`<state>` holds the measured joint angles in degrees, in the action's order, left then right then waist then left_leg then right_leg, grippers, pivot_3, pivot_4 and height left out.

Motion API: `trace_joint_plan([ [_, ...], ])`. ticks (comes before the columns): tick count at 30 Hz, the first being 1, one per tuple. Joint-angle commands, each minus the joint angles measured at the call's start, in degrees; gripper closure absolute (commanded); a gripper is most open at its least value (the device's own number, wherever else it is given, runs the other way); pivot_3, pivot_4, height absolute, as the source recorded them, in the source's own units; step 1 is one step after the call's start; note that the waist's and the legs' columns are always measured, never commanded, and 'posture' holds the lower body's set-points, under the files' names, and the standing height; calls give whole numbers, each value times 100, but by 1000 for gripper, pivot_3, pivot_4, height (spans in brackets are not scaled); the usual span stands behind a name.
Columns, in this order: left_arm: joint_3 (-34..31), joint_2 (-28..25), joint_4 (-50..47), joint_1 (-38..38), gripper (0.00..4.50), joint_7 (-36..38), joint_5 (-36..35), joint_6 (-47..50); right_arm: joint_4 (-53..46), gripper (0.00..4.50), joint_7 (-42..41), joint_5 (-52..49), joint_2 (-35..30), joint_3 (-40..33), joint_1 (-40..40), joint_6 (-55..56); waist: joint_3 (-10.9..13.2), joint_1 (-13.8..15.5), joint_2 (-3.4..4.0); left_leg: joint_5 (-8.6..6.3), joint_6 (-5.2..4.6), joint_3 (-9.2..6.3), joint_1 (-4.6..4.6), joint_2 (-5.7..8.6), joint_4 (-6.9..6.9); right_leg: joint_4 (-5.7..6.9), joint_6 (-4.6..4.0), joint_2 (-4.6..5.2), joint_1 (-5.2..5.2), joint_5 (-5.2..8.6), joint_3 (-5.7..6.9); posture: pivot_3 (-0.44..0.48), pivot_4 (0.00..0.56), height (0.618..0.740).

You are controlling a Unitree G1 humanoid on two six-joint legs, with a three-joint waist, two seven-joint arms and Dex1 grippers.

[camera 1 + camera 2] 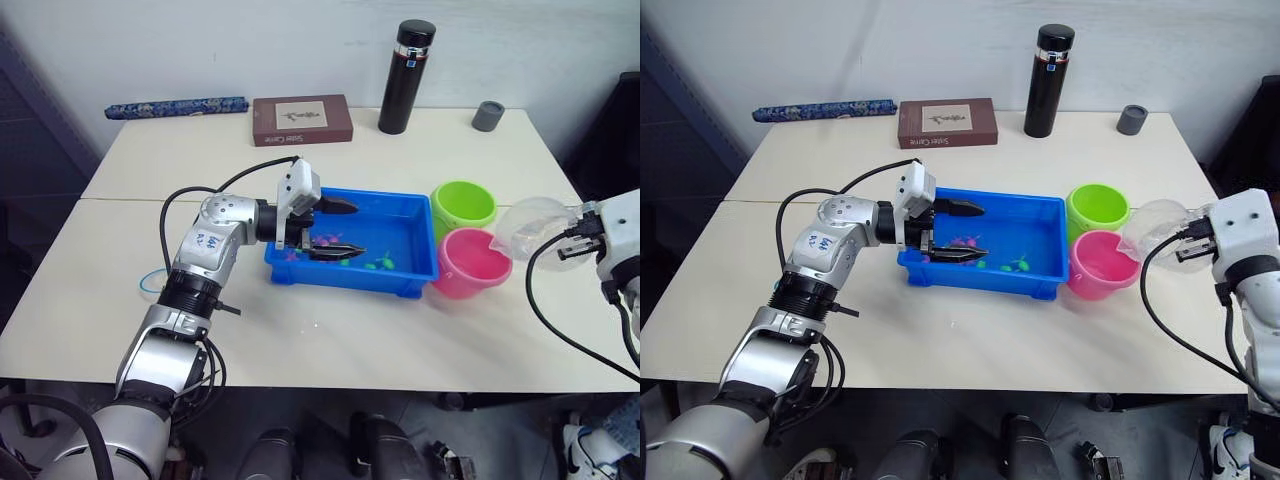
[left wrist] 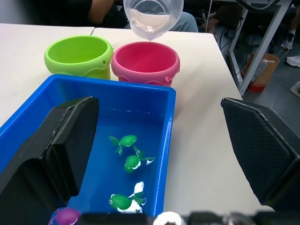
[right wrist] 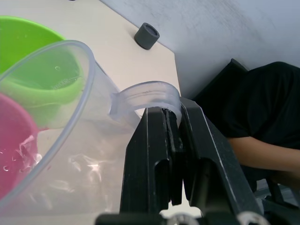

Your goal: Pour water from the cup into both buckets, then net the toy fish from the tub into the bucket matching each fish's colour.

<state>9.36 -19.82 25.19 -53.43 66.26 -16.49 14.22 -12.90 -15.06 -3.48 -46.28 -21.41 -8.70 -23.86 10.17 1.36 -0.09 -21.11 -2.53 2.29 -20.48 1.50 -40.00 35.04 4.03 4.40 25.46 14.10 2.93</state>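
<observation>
A pale bench (image 1: 330,340), made of two tops butted along a seam, stands against a white wall. At its far edge lie a blue patterned roll (image 1: 176,107) and a brown book (image 1: 301,120), with a tall black flask (image 1: 405,77) and a small grey cup (image 1: 488,115) further toward the right. The blue tub (image 1: 404,276) sits mid-bench, holding shallow water and the fish (image 2: 127,141), green ones toward its bucket end and pink ones (image 1: 328,240) nearer the left gripper (image 1: 340,229). That gripper hovers over the tub's left end with its jaws released and wide apart, grasping nothing. Just right of the tub the green bucket (image 1: 463,207) stands behind the pink bucket (image 1: 471,262), the two touching. The right gripper (image 3: 174,140) has its jaws clenched on the handle of the clear cup (image 1: 532,228), which is tilted with its spout above the pink bucket's rim; a little water shows in the cup's lower side. On the bench near the left edge lies the light blue hoop of the net (image 1: 148,282), mostly hidden behind the left arm. A seated person's dark sleeve and forearm (image 3: 262,152) show beyond the bench's right end, with a dark chair (image 1: 612,130) there too.
</observation>
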Motion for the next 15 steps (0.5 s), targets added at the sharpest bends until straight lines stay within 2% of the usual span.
trace_joint_plan([
  [1, -134, -16, -160, -136, 0, 5, -19, -53, -195, 4462, 21, 267, -163, -61, -152, 206, 0, -1, 0, 0, 0, 0, 0, 0, 0, 0, 0, 0, 0, 0, 0, 0, 150, 740],
  [15, -124, -12, -212, -127, 0, 7, -29, -8, -44, 4462, -57, 892, -230, 7, -208, 472, 0, -3, 0, 0, 0, 0, 0, 1, -1, 1, 0, -1, 0, 0, 2, 0, 150, 740],
])
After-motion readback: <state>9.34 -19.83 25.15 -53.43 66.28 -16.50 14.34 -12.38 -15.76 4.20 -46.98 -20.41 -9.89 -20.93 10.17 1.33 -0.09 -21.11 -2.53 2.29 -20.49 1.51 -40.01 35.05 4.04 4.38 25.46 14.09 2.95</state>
